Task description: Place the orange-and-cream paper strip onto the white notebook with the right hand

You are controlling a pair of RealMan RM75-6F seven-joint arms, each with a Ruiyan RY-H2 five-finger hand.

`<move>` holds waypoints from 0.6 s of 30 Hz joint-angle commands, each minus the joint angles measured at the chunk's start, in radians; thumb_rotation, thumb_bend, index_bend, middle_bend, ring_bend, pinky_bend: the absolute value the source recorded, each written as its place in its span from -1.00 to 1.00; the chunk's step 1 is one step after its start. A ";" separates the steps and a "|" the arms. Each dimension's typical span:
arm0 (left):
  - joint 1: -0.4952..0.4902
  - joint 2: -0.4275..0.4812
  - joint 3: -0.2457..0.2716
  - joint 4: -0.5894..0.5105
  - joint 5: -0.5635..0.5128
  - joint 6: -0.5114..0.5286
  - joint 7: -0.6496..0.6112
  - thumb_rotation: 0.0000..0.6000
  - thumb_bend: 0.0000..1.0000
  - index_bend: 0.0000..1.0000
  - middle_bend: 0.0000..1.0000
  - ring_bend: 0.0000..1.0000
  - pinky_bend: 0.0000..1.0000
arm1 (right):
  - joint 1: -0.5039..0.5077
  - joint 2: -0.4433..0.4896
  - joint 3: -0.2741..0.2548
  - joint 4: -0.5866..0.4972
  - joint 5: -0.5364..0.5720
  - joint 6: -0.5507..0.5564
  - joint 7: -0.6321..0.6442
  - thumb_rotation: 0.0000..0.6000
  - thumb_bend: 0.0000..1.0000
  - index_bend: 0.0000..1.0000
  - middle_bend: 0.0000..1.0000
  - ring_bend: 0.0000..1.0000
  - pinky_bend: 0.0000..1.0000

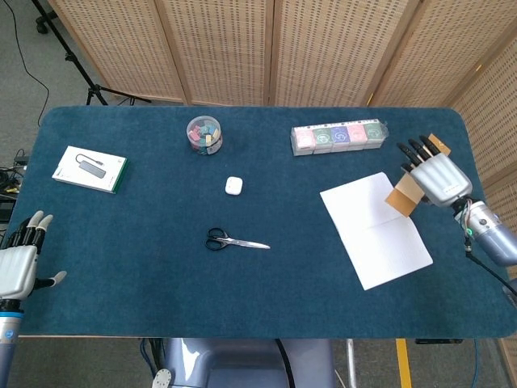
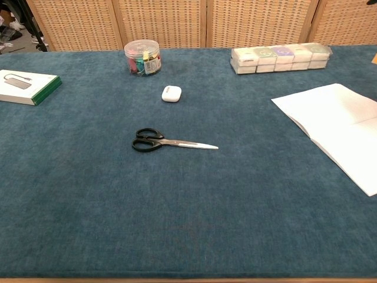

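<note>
My right hand (image 1: 435, 174) is raised over the table's right side, just past the far right edge of the white notebook (image 1: 375, 229). It holds the orange-and-cream paper strip (image 1: 405, 194), which hangs under the palm above the notebook's right edge. The chest view shows the notebook (image 2: 339, 130) lying open and bare, with the right hand out of that frame. My left hand (image 1: 19, 260) hovers off the table's near left corner, fingers spread and holding nothing.
Black scissors (image 1: 233, 241) lie mid-table. A small white case (image 1: 234, 186) and a clear jar of coloured clips (image 1: 204, 134) sit further back. A row of pastel boxes (image 1: 338, 137) lines the far edge. A white and green box (image 1: 90, 169) rests at the left.
</note>
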 commanded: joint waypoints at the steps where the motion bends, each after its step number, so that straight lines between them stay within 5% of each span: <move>1: -0.003 0.001 -0.002 -0.004 -0.003 -0.004 0.001 1.00 -1.00 -1.00 -1.00 -1.00 -0.66 | -0.031 0.016 -0.006 -0.084 0.016 -0.038 -0.055 1.00 -0.79 0.00 -0.93 -1.00 -0.88; 10: -0.003 0.011 0.002 -0.013 0.002 -0.007 -0.011 1.00 -1.00 -1.00 -1.00 -1.00 -0.66 | -0.028 0.039 0.059 -0.379 0.160 -0.225 -0.257 1.00 -0.79 0.02 -0.93 -1.00 -0.88; 18: 0.005 0.027 0.005 -0.023 0.008 0.002 -0.034 1.00 -1.00 -1.00 -1.00 -1.00 -0.66 | -0.050 0.004 0.128 -0.461 0.342 -0.291 -0.424 1.00 -0.79 0.02 -0.93 -1.00 -0.88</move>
